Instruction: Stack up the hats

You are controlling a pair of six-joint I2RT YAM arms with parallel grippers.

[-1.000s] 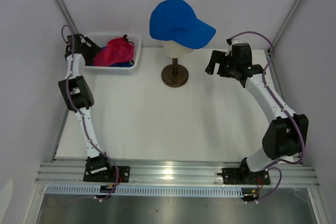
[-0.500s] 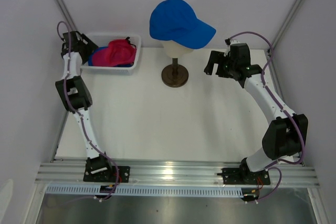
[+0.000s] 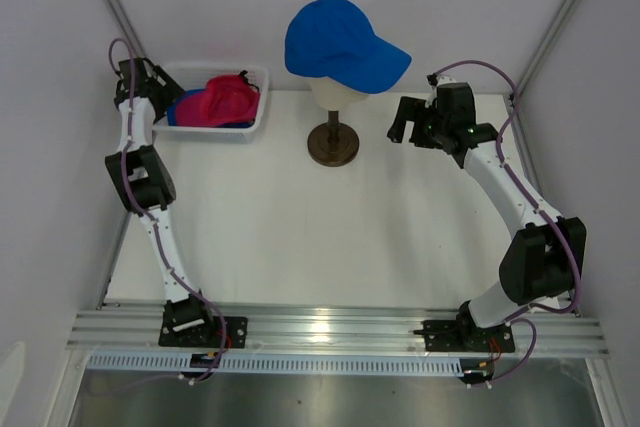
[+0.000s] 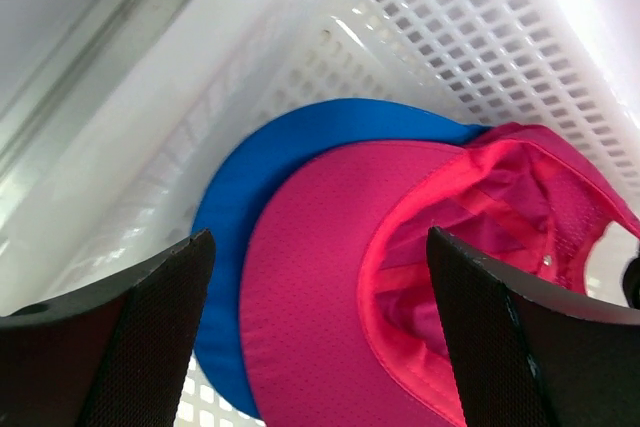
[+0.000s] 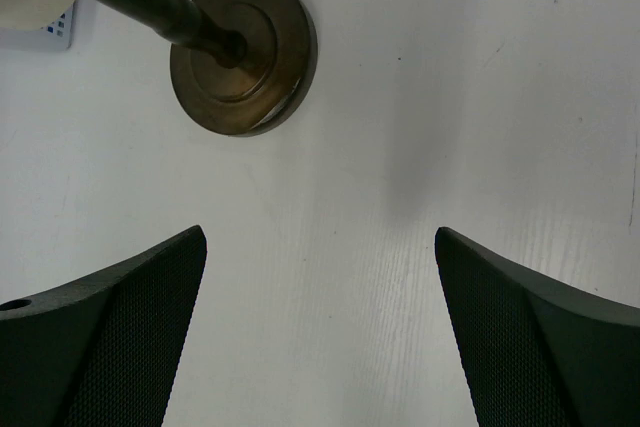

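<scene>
A bright blue cap (image 3: 340, 44) sits on the cream mannequin head (image 3: 336, 96) at the back middle. A magenta pink cap (image 3: 222, 99) lies on a second blue cap (image 3: 186, 107) inside the white mesh basket (image 3: 258, 117) at the back left. In the left wrist view the pink cap (image 4: 400, 277) lies upside down over the blue cap's brim (image 4: 250, 177). My left gripper (image 3: 152, 85) is open and empty just above the basket's left end. My right gripper (image 3: 405, 119) is open and empty, right of the stand's dark base (image 3: 333, 144).
The stand's round base (image 5: 243, 52) and dark post (image 5: 150, 7) show in the right wrist view over the bare white table (image 5: 400, 147). The basket wall (image 4: 480, 37) surrounds the caps. Grey enclosure walls stand close on both sides.
My left gripper has risen a little and shifted slightly left, still over the basket's left end. My right gripper has barely moved.
</scene>
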